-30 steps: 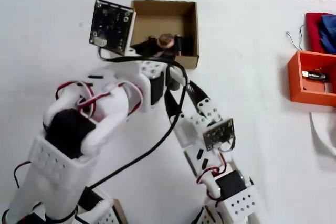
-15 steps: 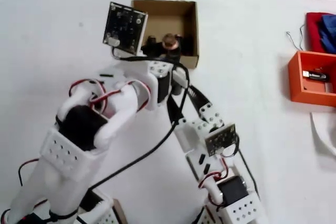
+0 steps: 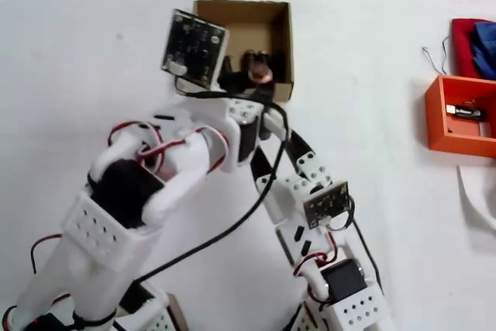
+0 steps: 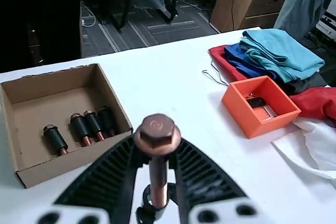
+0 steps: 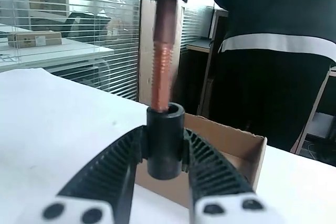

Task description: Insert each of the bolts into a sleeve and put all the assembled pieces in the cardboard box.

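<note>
We see the copper bolt (image 4: 157,169), head up, clamped in the left fingers (image 4: 113,171), its threaded tip just entering the black sleeve (image 5: 165,145) gripped by the right fingers (image 5: 210,177). Both sit by the front wall of the cardboard box (image 4: 118,108), w/ 4 assembled pieces (image 4: 84,125) inside, on the white counter (image 4: 173,87).

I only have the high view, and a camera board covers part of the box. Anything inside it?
Observer: Four assembled pieces lie in a row on the box floor.
Operator: What's below that bolt head?
Observer: A sleeve, upright in the right gripper; the bolt's threaded tip is at its mouth.
Operator: What holds the bolt?
Observer: The left gripper, shut on the shank under the head.
</note>
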Action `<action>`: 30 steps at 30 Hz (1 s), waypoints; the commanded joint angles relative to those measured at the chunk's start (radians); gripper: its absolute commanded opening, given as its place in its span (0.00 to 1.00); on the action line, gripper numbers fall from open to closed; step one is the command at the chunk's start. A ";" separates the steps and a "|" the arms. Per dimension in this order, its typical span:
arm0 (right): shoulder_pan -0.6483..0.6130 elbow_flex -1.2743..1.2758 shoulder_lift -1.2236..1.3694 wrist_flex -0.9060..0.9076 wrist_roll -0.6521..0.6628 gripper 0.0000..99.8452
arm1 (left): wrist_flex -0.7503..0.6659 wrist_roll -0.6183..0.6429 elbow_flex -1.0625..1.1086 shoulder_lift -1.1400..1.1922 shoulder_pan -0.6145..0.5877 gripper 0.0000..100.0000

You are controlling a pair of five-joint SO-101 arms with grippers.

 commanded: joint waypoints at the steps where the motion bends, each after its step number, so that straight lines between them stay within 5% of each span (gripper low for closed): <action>1: 0.010 -0.002 -0.030 -0.002 -0.002 0.02 | -0.040 -0.002 -0.012 -0.003 0.025 0.03; 30: 0.010 0.002 -0.027 0.001 0.000 0.02 | -0.114 -0.144 0.124 -0.005 -0.064 0.03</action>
